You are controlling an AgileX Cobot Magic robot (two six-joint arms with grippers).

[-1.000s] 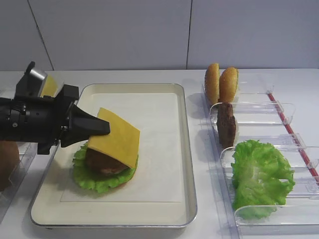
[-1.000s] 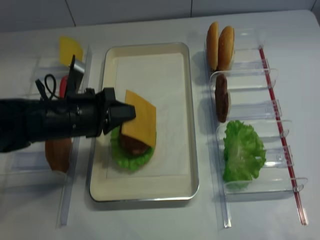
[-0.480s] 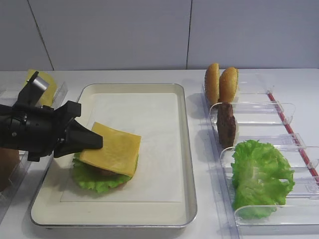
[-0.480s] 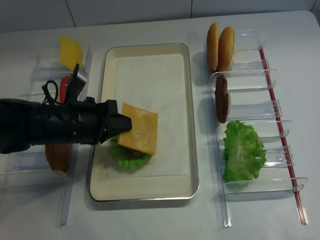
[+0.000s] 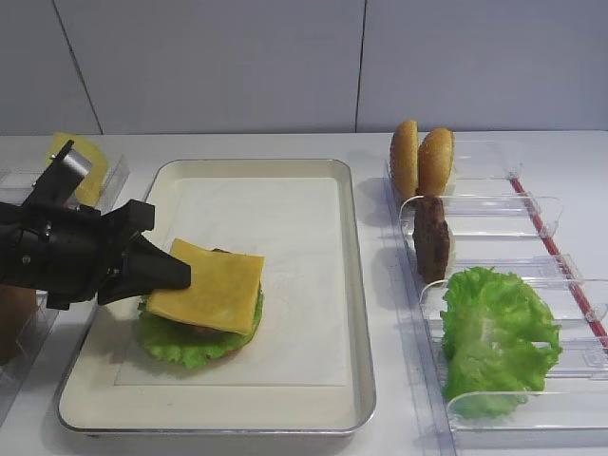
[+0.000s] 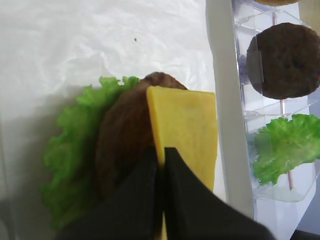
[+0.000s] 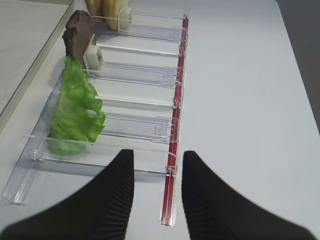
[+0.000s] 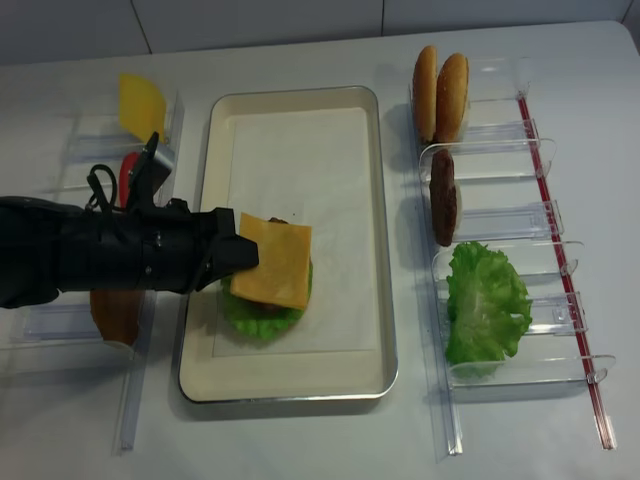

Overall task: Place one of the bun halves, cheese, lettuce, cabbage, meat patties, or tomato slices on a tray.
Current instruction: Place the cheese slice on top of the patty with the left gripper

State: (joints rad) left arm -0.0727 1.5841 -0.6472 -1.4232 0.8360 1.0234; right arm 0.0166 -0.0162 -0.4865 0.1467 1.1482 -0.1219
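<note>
Two black jaws of the left gripper [image 6: 161, 162] are pressed together on the near edge of the thin yellow-orange square cheese slice [image 5: 207, 296], which lies nearly flat over a dark brown round meat patty [image 6: 125, 140] and ruffled green lettuce [image 5: 185, 340] on the large cream rectangular tray [image 5: 353, 285] with its white paper liner. The slice's gripped edge faces the left arm, and its free edge points toward the tray's right rim.

The left wrist view alone shows the patty, uncovered on one side of the cheese; in the front high view the slice hides nearly all of it.

On the right, narrow clear plastic bins [image 8: 505, 215] hold two golden-brown bun halves [image 5: 422, 161] standing on edge, one upright patty [image 5: 432, 237] and loose lettuce leaves [image 5: 496, 334]. On the left, the overhead view shows more bins [image 8: 90, 140] with a second yellow slice [image 8: 140, 102], something red and a brown disc mostly behind the arm.

The right gripper [image 7: 157, 175], seen only from its wrist camera, has its ribbed black fingers [image 7: 112, 200] parted and empty above the white tabletop [image 7: 240, 100], beside the lettuce bin.
</note>
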